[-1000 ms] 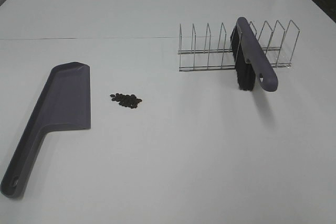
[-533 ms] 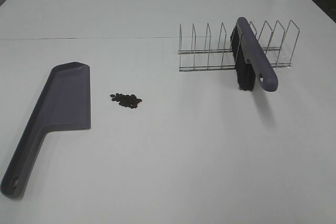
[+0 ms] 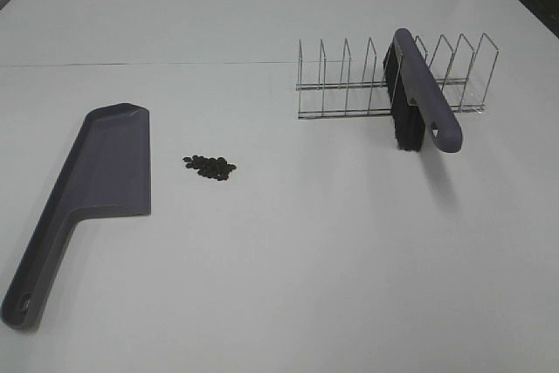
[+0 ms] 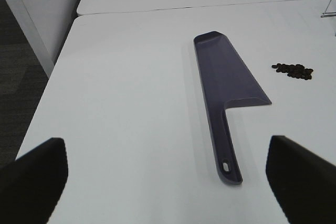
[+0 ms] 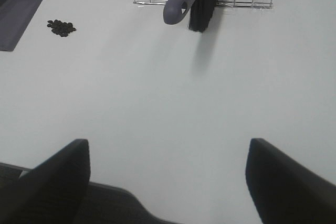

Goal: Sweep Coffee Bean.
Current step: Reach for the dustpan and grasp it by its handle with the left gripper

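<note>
Your left gripper (image 4: 168, 182) and right gripper (image 5: 173, 182) hang spread wide, holding nothing, above the table (image 3: 306, 259). The coffee bean pile (image 3: 210, 166) lies beside the dustpan (image 3: 105, 172), well apart from the brush (image 3: 417, 76) in its wire rack (image 3: 345, 87).

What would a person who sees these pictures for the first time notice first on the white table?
The eye goes first to the long purple dustpan, lying flat on the left of the white table, and to the small heap of dark coffee beans just to its right, not touching it. On the right side, a purple brush with black bristles leans in a wire rack, its handle sticking out toward the front.
</note>
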